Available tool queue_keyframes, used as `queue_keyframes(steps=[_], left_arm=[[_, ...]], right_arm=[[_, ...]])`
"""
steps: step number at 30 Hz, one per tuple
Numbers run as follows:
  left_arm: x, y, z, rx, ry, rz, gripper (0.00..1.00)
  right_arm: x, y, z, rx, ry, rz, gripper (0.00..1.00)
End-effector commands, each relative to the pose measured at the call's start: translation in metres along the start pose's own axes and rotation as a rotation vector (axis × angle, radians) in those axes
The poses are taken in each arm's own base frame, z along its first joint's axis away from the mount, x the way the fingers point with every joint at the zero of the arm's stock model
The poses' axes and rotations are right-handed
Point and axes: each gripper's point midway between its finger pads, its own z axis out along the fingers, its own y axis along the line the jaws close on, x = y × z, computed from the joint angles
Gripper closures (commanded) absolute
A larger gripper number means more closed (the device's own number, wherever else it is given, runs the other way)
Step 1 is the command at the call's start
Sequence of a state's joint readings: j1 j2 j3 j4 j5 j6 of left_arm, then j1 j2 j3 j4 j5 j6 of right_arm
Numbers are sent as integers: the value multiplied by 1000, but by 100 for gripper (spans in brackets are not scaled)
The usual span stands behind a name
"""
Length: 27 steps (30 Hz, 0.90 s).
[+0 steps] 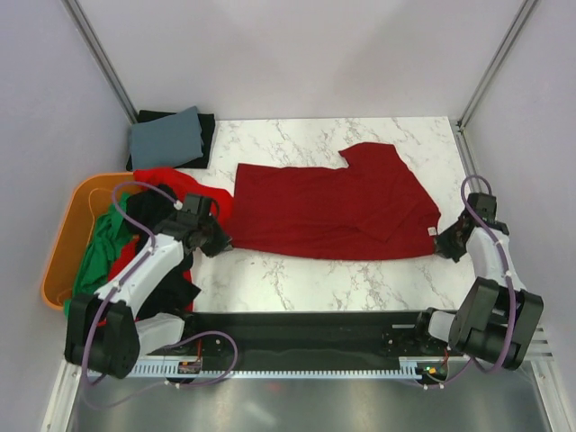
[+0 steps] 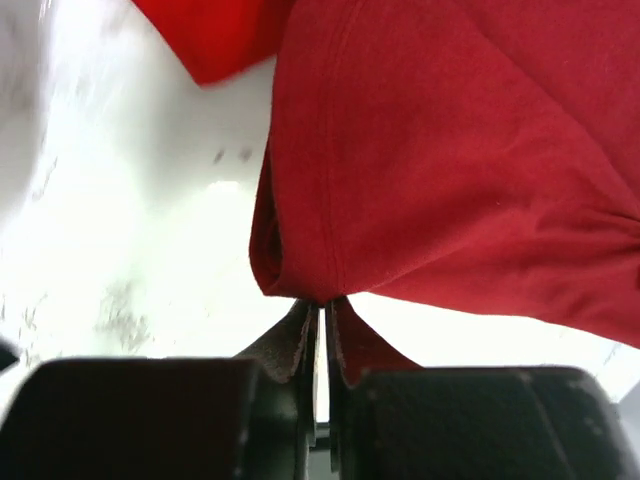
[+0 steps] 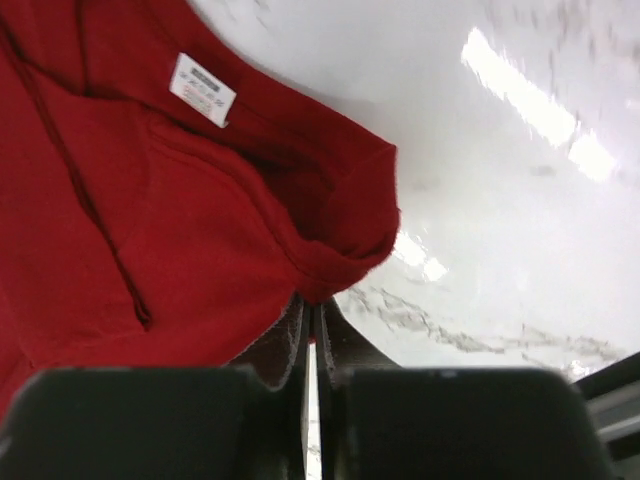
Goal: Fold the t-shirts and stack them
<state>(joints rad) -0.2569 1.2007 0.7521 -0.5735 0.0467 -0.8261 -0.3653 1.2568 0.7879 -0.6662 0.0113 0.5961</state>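
Note:
A dark red t-shirt (image 1: pixel 328 207) lies spread across the marble table, folded lengthwise, one sleeve pointing to the back. My left gripper (image 1: pixel 220 238) is shut on its near left corner; the left wrist view shows the cloth (image 2: pixel 450 160) bunched at the fingertips (image 2: pixel 300 320). My right gripper (image 1: pixel 443 241) is shut on the near right corner by the collar; the right wrist view shows the cloth (image 3: pixel 200 220) and a white label (image 3: pixel 203 89). Bright red (image 1: pixel 184 184), green (image 1: pixel 103 243) and black (image 1: pixel 157 211) t-shirts lie heaped at the left.
An orange plastic tub (image 1: pixel 67 238) sits at the left edge under the heap. A folded grey-blue shirt on a black one (image 1: pixel 166 138) lies at the back left corner. Bare marble table (image 1: pixel 315 279) runs along the front, with walls on both sides.

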Motion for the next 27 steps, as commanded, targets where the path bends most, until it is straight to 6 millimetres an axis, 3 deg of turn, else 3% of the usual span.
queue_keyframes(steps=[1,2,5,6,7,10,11,13,14,16,17,18,20,21,23,24,25,26,27], left_arm=[[25,9,-14,41,28,-75,90],[29,11,-15,47,33,-96,86],[38,7,-26,104,21,-88,62],[39,6,-28,114,19,-77,57],[36,1,-33,128,11,-64,50],[20,-3,-47,97,-27,-6,46],[17,-4,-48,90,-30,45,46],[4,-15,-56,108,-56,102,46],[1,-15,-55,105,-57,155,46],[-6,-19,-57,106,-78,200,47],[-6,-18,-57,105,-79,221,47],[-7,-18,-56,100,-80,227,48],[-9,-19,-52,110,-80,256,47],[-7,-18,-48,106,-65,267,31],[-9,-19,-45,110,-63,303,13],[-11,-19,-44,108,-67,314,4],[-14,-19,-44,102,-77,326,2],[-16,-19,-44,100,-83,356,1],[-19,-20,-45,103,-91,372,1]], right_arm=[[34,-2,-8,-77,86,111,91],[39,1,-9,-105,101,120,83],[49,12,-14,-193,127,135,18],[46,14,-18,-204,112,131,14],[42,16,-23,-211,98,124,12],[5,36,-54,-261,-36,65,9],[-13,54,-74,-316,-99,29,9],[-31,81,-90,-393,-158,-29,8],[-38,105,-107,-451,-185,-83,8],[-39,135,-100,-490,-157,-180,8],[-41,161,-111,-551,-160,-237,7],[-36,175,-91,-558,-87,-262,7],[-49,207,-88,-637,-88,-284,7],[-49,215,-62,-622,-43,-280,6],[-69,242,-56,-669,-69,-288,7],[-70,249,-28,-648,-30,-287,7],[-84,266,-31,-676,-50,-295,7],[-87,276,-23,-682,-44,-312,7],[-85,281,8,-656,-4,-318,7]])
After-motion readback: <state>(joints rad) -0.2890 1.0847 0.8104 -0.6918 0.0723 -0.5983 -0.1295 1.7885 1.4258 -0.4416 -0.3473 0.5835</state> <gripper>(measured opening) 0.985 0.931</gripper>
